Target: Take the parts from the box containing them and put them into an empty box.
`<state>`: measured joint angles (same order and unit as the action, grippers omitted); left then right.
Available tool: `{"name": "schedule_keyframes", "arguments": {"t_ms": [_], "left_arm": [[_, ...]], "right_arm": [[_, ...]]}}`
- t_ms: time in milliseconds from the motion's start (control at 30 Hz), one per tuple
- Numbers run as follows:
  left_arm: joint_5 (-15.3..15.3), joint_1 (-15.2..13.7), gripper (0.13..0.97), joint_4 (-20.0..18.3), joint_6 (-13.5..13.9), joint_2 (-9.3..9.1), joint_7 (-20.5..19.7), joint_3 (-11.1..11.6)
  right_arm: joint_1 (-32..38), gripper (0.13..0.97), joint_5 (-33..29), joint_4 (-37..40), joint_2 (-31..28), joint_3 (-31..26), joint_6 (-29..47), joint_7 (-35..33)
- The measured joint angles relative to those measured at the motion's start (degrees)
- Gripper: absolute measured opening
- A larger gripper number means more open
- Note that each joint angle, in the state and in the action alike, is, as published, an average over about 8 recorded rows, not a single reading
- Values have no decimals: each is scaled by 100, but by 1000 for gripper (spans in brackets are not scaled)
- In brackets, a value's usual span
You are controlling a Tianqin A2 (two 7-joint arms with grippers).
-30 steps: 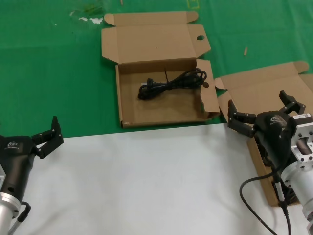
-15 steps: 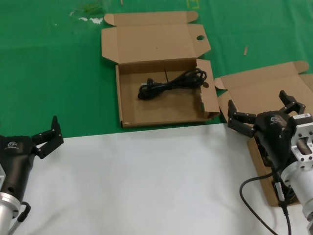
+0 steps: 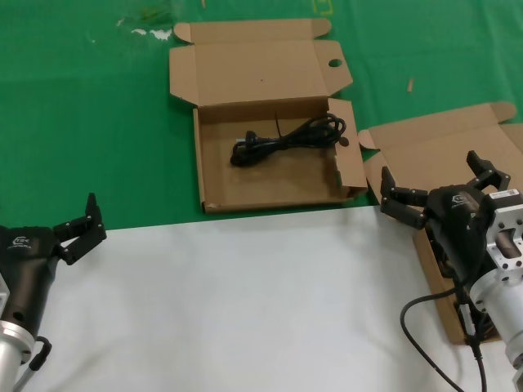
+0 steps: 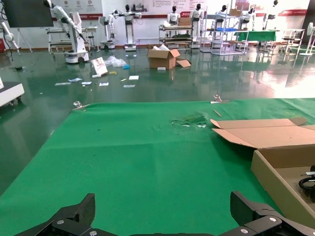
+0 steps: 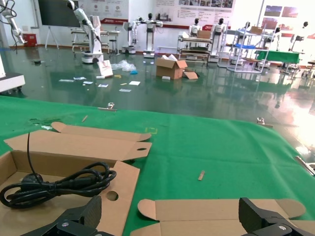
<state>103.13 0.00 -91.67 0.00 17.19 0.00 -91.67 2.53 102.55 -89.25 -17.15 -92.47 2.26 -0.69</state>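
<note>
Nearest in, a smooth white sheet [image 3: 245, 302] covers the front of the table, and both arms sit low over it. The left gripper [image 3: 80, 227] hangs at the left edge, right where white meets green, its black fingers spread apart and holding nothing. The right gripper [image 3: 441, 192] hovers over the box on the right, fingers splayed wide — nothing between them either.

That right-hand box [image 3: 425, 151] is brown corrugated cardboard, lid folded back flat, plain with small rounded corner tabs. The arm covers most of its tray; only dark shapes [image 3: 445, 260] show along the inner wall under the wrist, too hidden to name.

Farther back, on the green felt-like cloth [image 3: 82, 122], the second brown box [image 3: 214, 171] lies open, shallow and rectangular, with a round hole [image 3: 334, 63] punched in a lid corner and another in the side flap. Inside rests one black power cord [image 3: 286, 137], bundled in a loose coil toward the right end, plug pointing left — the rest of the tray floor is bare cardboard.

At the far edge, white scuffs [image 3: 143, 31] mark the cloth, and a small tan scrap [image 3: 410, 83] lies to the right.

Against a second ago: no change — both arms hold the same pose, cord and boxes unmoved.
</note>
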Motion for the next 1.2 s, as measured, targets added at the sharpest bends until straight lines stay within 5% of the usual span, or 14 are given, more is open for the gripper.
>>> {"name": "schedule_keyframes", "arguments": {"t_ms": [1200], "left_arm": [[0,0,966,0,0,0,0,0]], "right_arm": [[0,966,0,0,0,0,0,0]]}}
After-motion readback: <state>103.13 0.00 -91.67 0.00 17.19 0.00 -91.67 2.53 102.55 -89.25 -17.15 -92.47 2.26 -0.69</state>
